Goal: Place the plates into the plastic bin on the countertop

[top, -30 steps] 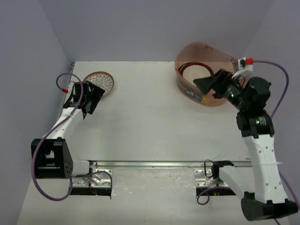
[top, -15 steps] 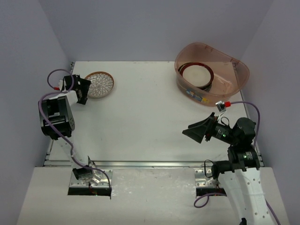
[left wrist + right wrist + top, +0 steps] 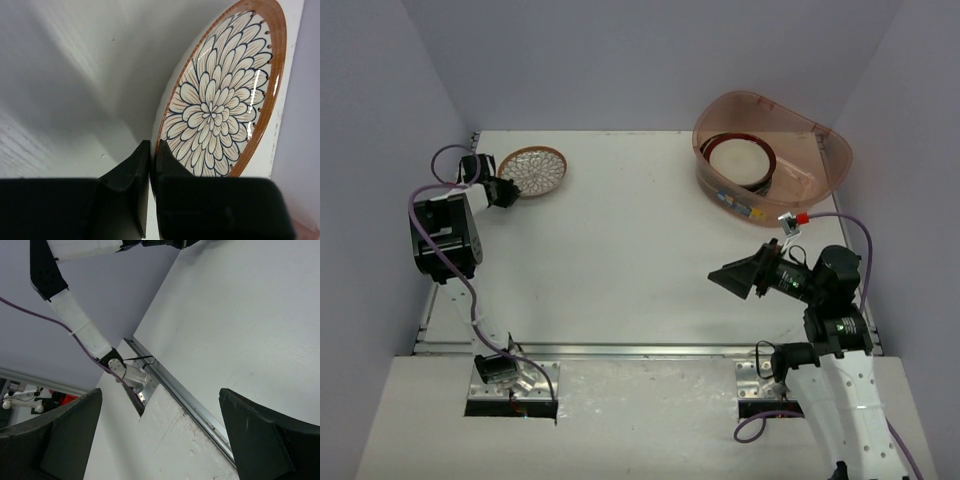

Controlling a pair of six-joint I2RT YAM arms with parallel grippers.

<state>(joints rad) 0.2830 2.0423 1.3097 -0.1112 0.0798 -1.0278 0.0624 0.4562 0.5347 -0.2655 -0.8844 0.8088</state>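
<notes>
A brown-rimmed plate (image 3: 533, 170) with a white floral pattern sits at the far left of the countertop (image 3: 640, 240). My left gripper (image 3: 503, 190) is shut on its near rim. In the left wrist view the plate (image 3: 220, 100) stands tilted off the surface, and its edge is pinched in the left gripper (image 3: 153, 145). The pinkish plastic bin (image 3: 830, 140) stands at the far right and holds a dark-red rimmed cream plate (image 3: 738, 160). My right gripper (image 3: 730, 278) hovers open and empty, nearer than the bin. The right wrist view shows the right gripper (image 3: 160, 395) over bare table.
A metal rail (image 3: 640, 349) runs along the table's near edge, with the arm bases on its near side. A grey wall borders the table on the left, close to the floral plate. The left arm's black link (image 3: 442, 240) rises at the left edge.
My left gripper has reached the floral plate and shut on its rim, tipping it up. My right arm has pulled back from the bin to the near right, still open.
</notes>
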